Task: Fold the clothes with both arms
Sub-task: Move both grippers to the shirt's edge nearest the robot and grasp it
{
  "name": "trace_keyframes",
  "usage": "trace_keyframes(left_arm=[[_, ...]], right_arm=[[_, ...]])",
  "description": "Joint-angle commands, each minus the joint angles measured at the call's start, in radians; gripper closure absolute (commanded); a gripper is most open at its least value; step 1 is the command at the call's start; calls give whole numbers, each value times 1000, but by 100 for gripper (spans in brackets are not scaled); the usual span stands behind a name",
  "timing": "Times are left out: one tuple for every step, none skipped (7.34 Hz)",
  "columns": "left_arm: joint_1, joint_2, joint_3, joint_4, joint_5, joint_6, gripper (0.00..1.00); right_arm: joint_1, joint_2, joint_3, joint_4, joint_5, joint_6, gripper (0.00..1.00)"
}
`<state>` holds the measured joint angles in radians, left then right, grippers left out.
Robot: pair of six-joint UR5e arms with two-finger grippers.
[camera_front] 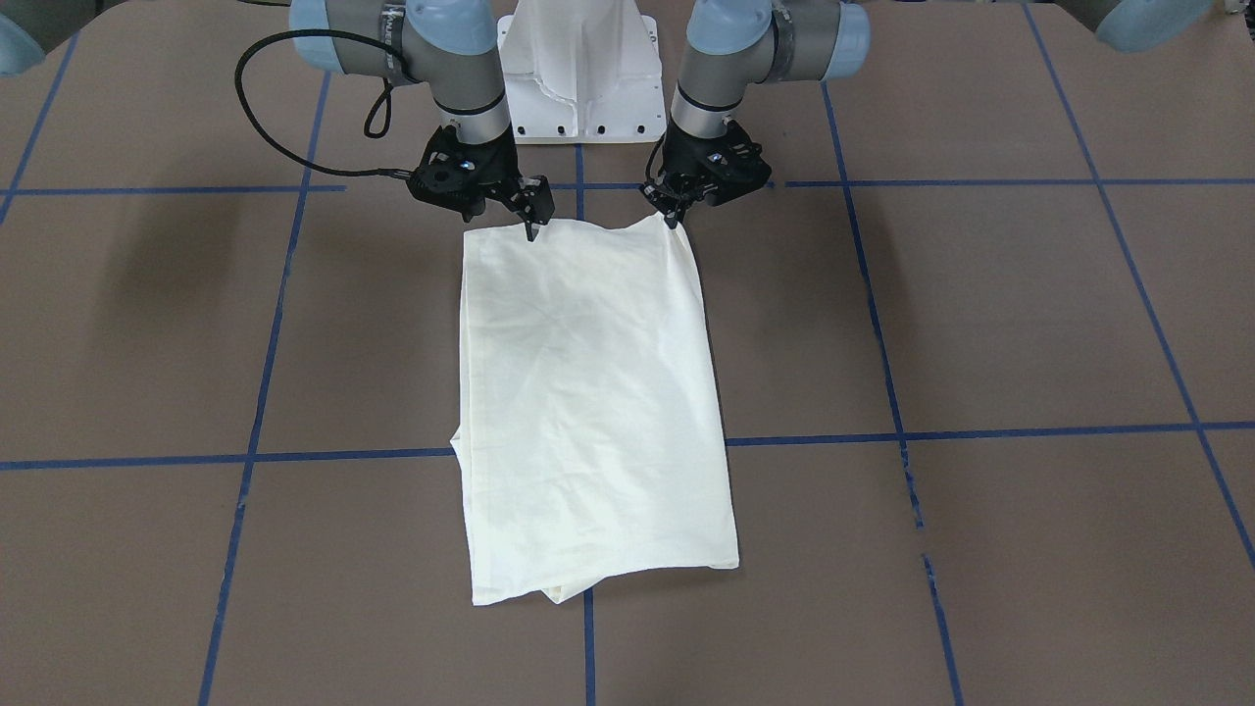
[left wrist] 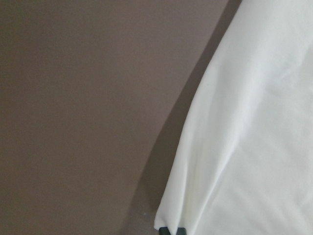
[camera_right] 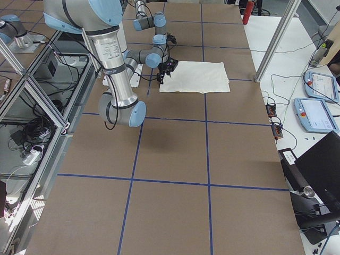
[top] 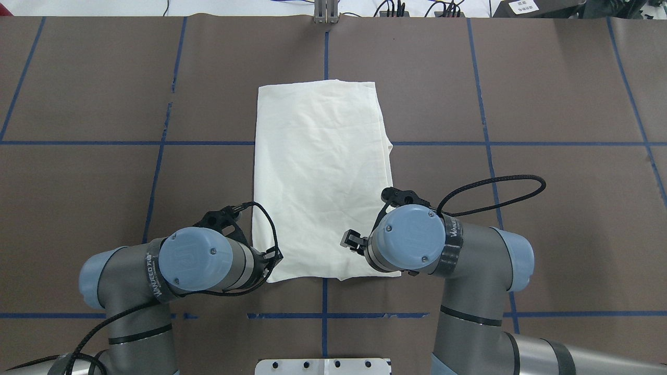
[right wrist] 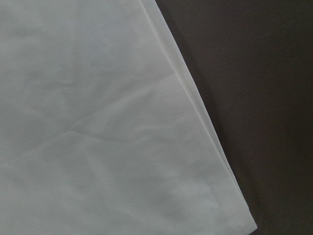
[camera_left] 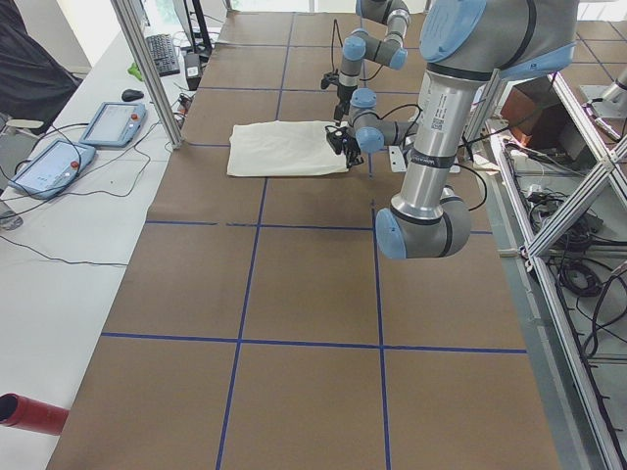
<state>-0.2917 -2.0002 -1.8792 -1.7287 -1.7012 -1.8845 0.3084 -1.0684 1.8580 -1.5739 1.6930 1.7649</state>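
The cream shirt [camera_front: 588,392] lies folded into a tall rectangle in the middle of the brown table, plain side up; its print is hidden. It also shows in the overhead view [top: 320,172]. My left gripper [camera_front: 673,218] is shut on the shirt's near corner and lifts it slightly; its fingertips [left wrist: 172,230] pinch the cloth [left wrist: 254,122]. My right gripper [camera_front: 530,233] is wide open above the shirt's near edge, inward of the other near corner. The right wrist view shows only cloth [right wrist: 98,122] and table; the fingertips are hidden there.
The white pedestal base [camera_front: 578,78] stands just behind both grippers. Blue tape lines [camera_front: 250,456] grid the table. A black cable loop [camera_front: 257,118] hangs off the right wrist. Teach pendants [camera_left: 113,122] lie on the side bench beyond the table edge.
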Motion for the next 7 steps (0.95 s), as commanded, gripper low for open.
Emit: trace_keyframes(left_arm=[[-1, 0, 0, 0, 0, 5, 100], [-1, -2, 0, 0, 0, 5, 100], [-1, -5, 0, 0, 0, 5, 100], [-1, -5, 0, 0, 0, 5, 100], [-1, -6, 0, 0, 0, 5, 100], [-1, -6, 0, 0, 0, 5, 100], [-1, -8, 0, -2, 0, 5, 100]], right_arm=[[-31, -2, -34, 24, -16, 13, 0], [-38, -2, -43, 25, -16, 11, 0], [-40, 4, -54, 25, -16, 13, 0], [-43, 4, -63, 25, -16, 10, 0], [-46, 4, -66, 25, -16, 10, 0], [-46, 2, -66, 25, -16, 11, 0], [-46, 2, -65, 25, -16, 14, 2]])
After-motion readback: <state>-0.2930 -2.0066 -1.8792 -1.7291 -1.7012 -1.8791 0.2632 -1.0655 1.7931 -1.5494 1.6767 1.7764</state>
